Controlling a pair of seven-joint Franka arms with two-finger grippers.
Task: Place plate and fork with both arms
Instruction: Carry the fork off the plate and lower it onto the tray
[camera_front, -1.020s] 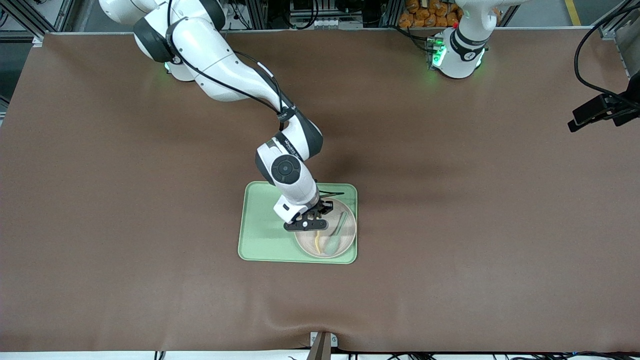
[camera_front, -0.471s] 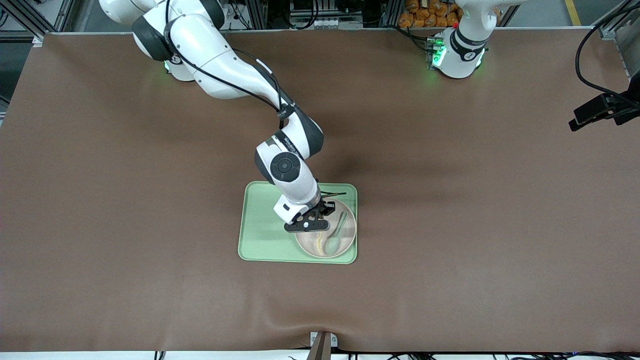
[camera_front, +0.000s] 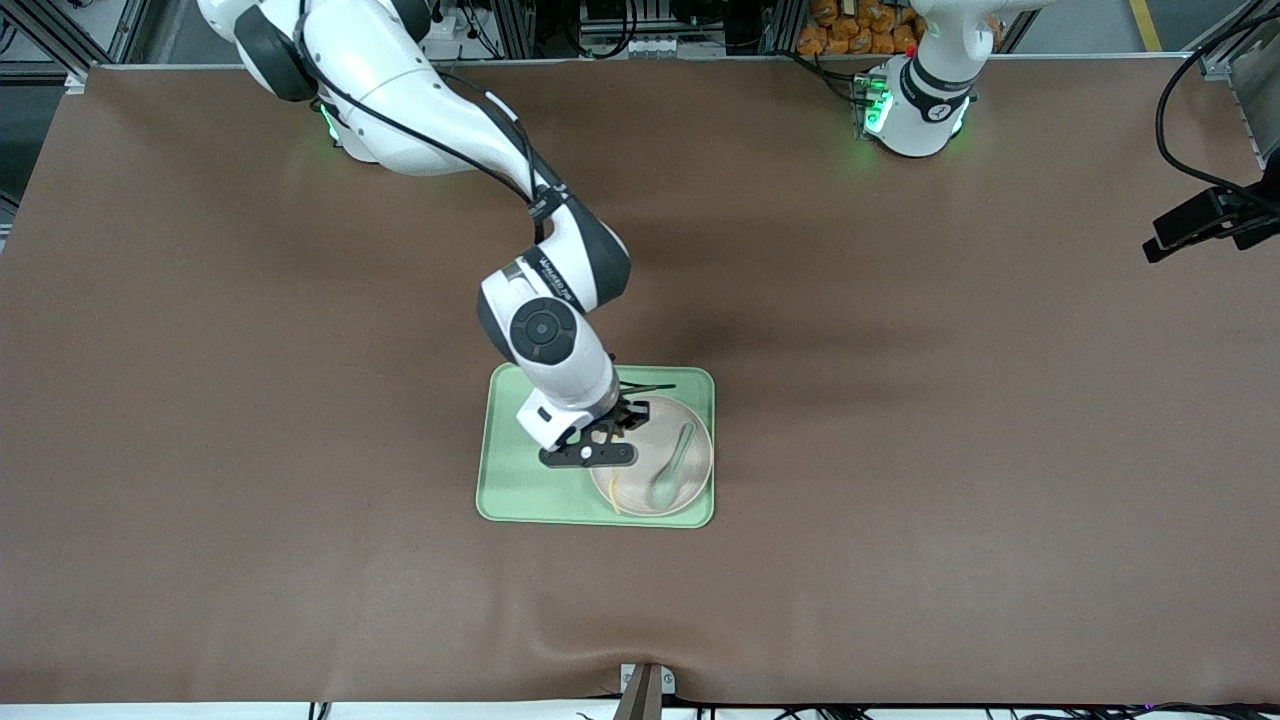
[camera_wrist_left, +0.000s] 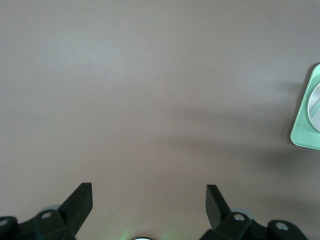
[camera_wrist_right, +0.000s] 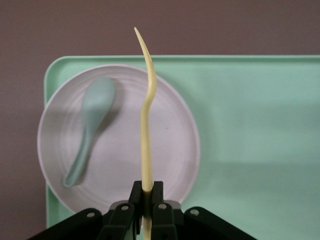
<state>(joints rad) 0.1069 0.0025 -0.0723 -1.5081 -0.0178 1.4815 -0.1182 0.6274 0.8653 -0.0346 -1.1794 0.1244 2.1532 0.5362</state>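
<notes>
The pale beige-pink plate (camera_front: 690, 440) lies on the light-green tray (camera_front: 520, 480), at the tray's end toward the left arm. My right gripper (camera_front: 592, 458) is shut on the pale-yellow fork (camera_front: 613, 495) and holds it over the plate's edge that is toward the right arm's end. In the right wrist view the gripper (camera_wrist_right: 147, 197) pinches the fork's handle, and the fork (camera_wrist_right: 146, 125) points out across the plate (camera_wrist_right: 170, 150). My left gripper (camera_wrist_left: 149, 200) is open and empty over bare brown table; it shows at the right edge of the front view.
A pale-green spoon (camera_front: 670, 468) lies in the plate, also seen in the right wrist view (camera_wrist_right: 90, 125). A corner of the tray (camera_wrist_left: 306, 120) shows in the left wrist view. My black left gripper hangs high at the table's edge at the left arm's end.
My right gripper has lifted the fork off the plate and carried it toward the right arm's end of the tray. The spoon, plate and left arm have not moved.
</notes>
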